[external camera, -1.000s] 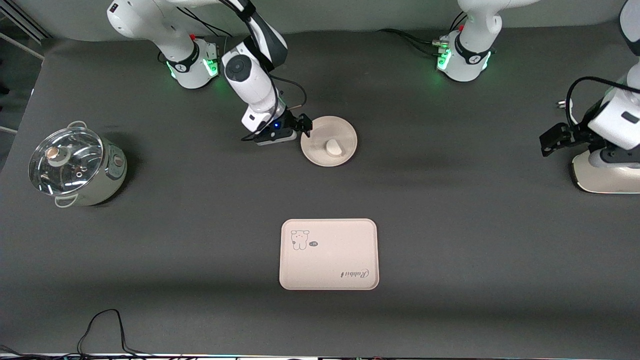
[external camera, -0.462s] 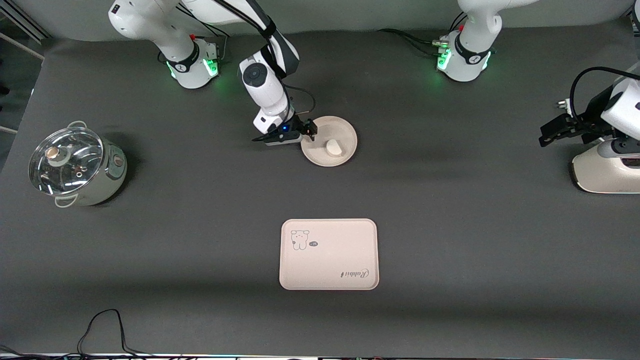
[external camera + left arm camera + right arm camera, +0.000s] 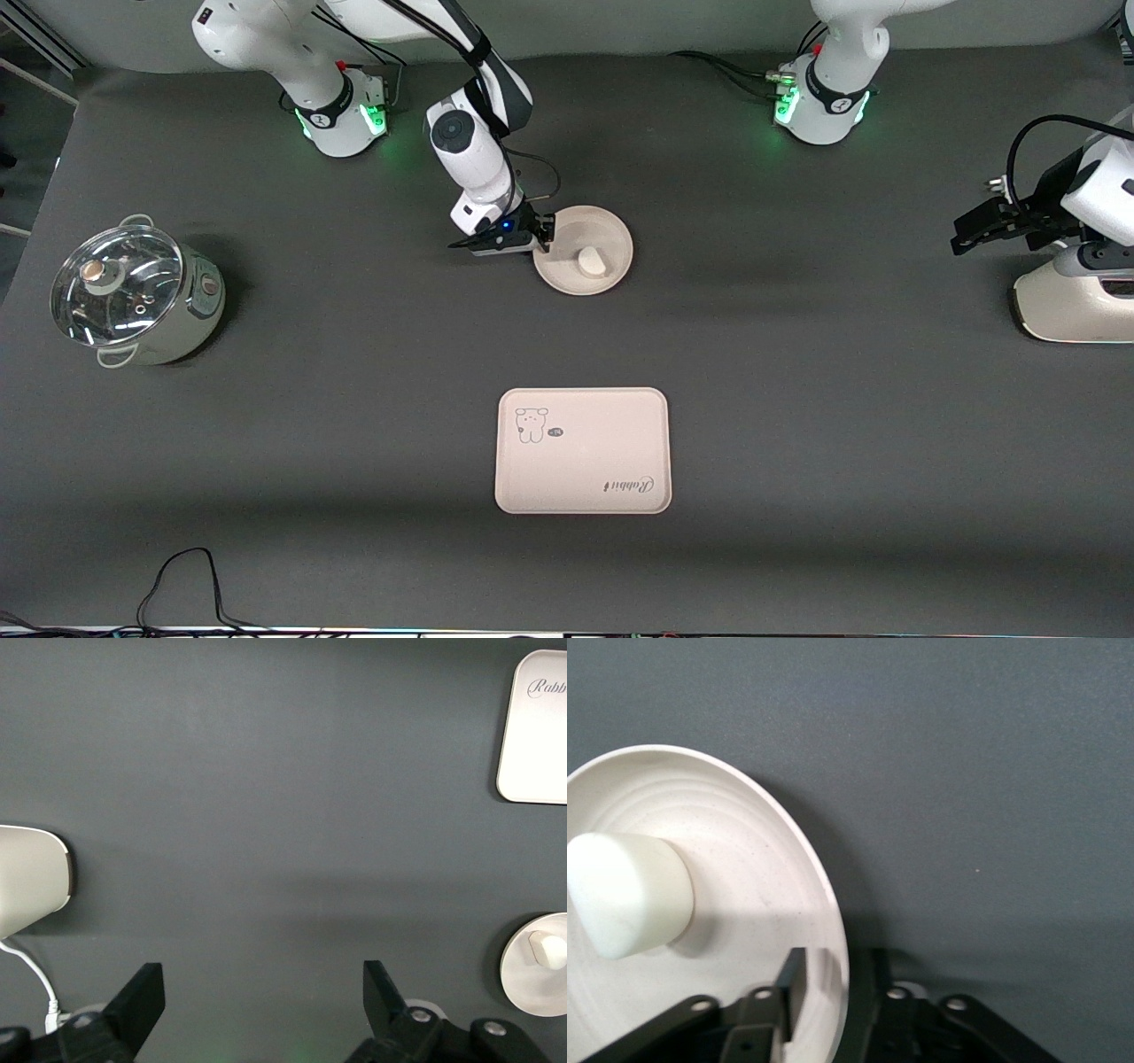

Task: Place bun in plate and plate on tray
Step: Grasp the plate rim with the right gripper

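Right pincer (image 3: 542, 237) is closing on the plate (image 3: 611, 232) rim, bun (image 3: 591, 260) aboard; tray (image 3: 582, 450) at frame bottom is waiting; left pincer (image 3: 974, 235) is idling wide open.

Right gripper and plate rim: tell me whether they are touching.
Not touching yet. The right wrist view shows the right gripper with one finger inside the plate and one outside, both closing on its rim with a gap still visible; the bun lies untouched.

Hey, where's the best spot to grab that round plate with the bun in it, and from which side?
Grip the plate by its thin raised rim, at the edge toward the right arm's end of the table, one finger inside and one outside. The dish is shallow and flat, so only the rim offers a pinch. The bun sits mid-plate, clear of that edge. The right gripper already straddles the rim there; the left gripper waits open.
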Controlling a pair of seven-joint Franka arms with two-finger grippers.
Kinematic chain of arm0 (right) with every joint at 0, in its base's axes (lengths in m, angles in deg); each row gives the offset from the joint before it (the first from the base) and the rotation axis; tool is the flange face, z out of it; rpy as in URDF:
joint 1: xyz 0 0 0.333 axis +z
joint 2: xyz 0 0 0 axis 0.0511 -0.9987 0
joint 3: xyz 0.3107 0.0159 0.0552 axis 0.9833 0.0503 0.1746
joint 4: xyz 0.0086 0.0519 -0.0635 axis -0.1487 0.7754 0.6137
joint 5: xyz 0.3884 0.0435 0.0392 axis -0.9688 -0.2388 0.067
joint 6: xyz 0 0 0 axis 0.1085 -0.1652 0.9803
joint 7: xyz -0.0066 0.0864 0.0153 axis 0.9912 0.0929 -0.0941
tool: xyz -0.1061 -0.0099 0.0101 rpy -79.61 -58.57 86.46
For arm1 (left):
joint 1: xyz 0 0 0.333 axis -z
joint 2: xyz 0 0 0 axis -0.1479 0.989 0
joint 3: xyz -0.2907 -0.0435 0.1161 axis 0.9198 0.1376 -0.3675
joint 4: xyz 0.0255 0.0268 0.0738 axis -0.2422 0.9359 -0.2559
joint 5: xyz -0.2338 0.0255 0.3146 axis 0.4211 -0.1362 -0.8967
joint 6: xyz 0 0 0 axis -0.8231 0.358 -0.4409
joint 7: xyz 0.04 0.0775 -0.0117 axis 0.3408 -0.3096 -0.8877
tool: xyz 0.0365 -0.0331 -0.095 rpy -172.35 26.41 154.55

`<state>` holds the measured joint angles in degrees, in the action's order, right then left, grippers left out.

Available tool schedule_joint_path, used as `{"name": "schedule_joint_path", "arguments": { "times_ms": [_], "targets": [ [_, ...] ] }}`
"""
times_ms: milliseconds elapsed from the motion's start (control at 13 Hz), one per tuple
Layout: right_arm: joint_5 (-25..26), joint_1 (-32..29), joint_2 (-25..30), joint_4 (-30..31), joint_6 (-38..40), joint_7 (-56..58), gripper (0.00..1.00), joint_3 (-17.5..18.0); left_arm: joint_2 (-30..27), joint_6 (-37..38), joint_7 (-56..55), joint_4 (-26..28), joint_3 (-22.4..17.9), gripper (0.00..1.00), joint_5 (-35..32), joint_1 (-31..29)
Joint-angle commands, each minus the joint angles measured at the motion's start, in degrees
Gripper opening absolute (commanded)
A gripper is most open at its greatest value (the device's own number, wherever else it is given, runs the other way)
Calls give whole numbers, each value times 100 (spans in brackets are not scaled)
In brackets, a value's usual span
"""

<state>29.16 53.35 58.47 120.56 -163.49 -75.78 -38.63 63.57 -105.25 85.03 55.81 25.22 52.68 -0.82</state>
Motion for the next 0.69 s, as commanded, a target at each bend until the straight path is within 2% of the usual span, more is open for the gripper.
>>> {"name": "schedule_joint_path", "arguments": {
  "times_ms": [0,308,462,615],
  "targets": [
    [-188,-3,29,-66,36,110,11,16,-58,76,13,-11,-10,100,68,1],
    [-188,-38,116,-84,236,136,0,16,-58,49,13,-11,-10,100,68,45],
    [-188,-117,361,-93,553,188,0,-10,-49,49,13,-11,-10,100,68,45],
    [-171,-310,835,-110,1114,206,0,-28,-49,49,13,-11,-10,100,68,28]
  ]
}}
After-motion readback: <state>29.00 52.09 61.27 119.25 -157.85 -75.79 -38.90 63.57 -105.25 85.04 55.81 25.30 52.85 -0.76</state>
